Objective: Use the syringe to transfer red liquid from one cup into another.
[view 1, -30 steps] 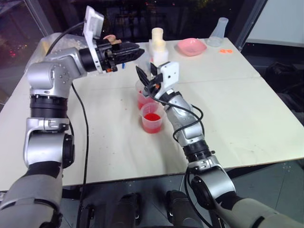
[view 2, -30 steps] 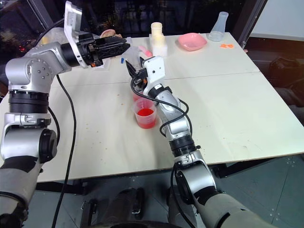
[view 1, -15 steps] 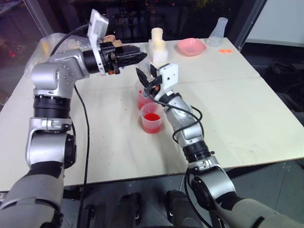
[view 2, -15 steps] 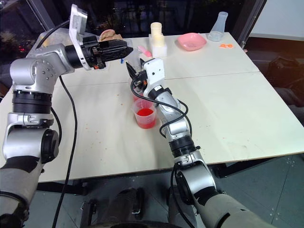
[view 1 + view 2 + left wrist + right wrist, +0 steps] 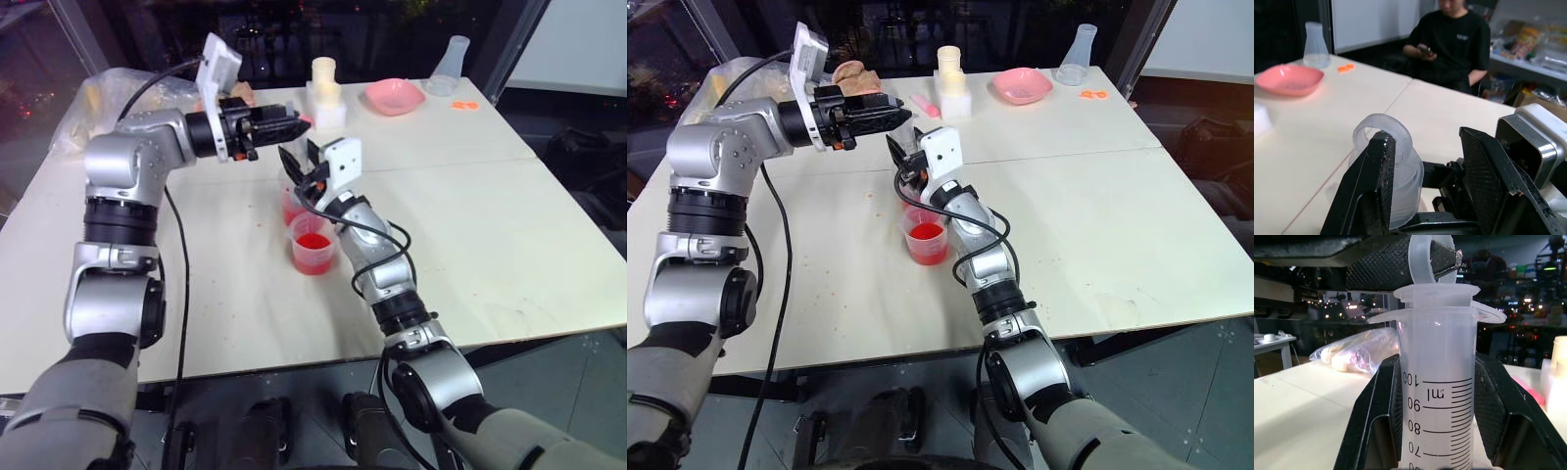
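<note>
Clear plastic marks the syringe (image 5: 1437, 382), which we find upright in the right gripper (image 5: 1437, 431); the two black fingers (image 5: 1376, 421) are clamped against opposite sides of the barrel, so this pincer stands narrow and holds the syringe. We read the printed scale on the barrel in the right wrist view, and above it the finger flange and the ring end of the white plunger (image 5: 1430, 257). In the head views the right gripper (image 5: 299, 171) stands above the rear cup (image 5: 294, 206), one of two clear cups carrying the red liquid (image 5: 313, 243); the nearer cup (image 5: 313, 245) sits just in front of it, towards the robot, on the pale table (image 5: 470, 225).

The left gripper (image 5: 1425, 166) reaches in level from the robot's left, its fingers (image 5: 1371, 186) spread wide. We see the plunger ring in the left wrist view, lying around one finger and apart from the other; whether that finger presses on it we cannot tell.

At the far edge of the table we note a pink bowl (image 5: 395, 95), a clear flask (image 5: 453, 61), a cream-coloured bottle (image 5: 325, 78) and a plastic bag (image 5: 735, 73). A person (image 5: 1449, 44) in black sits beyond the table.
</note>
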Controlling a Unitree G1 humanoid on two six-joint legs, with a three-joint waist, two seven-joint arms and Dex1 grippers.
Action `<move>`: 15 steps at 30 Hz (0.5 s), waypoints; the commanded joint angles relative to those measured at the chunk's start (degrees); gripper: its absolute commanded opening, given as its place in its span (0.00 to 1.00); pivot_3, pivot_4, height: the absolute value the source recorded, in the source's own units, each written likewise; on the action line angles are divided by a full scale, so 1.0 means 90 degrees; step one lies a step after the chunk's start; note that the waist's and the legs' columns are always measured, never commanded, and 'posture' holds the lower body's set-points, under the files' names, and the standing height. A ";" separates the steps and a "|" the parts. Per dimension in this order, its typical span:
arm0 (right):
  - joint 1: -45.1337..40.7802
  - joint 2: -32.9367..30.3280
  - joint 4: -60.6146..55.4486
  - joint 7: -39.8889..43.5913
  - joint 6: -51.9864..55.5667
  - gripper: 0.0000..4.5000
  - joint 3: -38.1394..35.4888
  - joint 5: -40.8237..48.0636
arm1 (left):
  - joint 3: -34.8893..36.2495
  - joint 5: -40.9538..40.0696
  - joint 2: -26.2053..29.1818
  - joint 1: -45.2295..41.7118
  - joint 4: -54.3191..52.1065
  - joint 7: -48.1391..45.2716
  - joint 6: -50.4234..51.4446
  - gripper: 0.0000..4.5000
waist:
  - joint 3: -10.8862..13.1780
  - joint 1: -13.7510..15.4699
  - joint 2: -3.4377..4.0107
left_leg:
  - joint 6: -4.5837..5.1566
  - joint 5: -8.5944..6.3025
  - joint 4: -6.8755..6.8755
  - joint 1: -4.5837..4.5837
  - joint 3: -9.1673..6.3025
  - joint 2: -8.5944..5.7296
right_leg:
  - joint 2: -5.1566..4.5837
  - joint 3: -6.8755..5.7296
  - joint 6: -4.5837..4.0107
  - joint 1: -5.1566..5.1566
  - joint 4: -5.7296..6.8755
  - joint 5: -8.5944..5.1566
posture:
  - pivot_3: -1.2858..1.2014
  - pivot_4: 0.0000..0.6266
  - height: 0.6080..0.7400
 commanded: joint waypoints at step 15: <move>-0.0173 0.0107 0.0025 0.0062 -0.0200 0.30 0.0084 -0.0093 | 0.0115 -0.0077 -0.0068 -0.0207 -0.0142 -0.0021 0.0018 0.00 | 0.0000 0.0000 0.0000 | 0.0000 0.0000 0.0000 0.0000 -0.0001 0.0000 | 0.0000 0.0000 0.0000 0.0000 0.0000 0.0000 | 0.52 0.24 1.00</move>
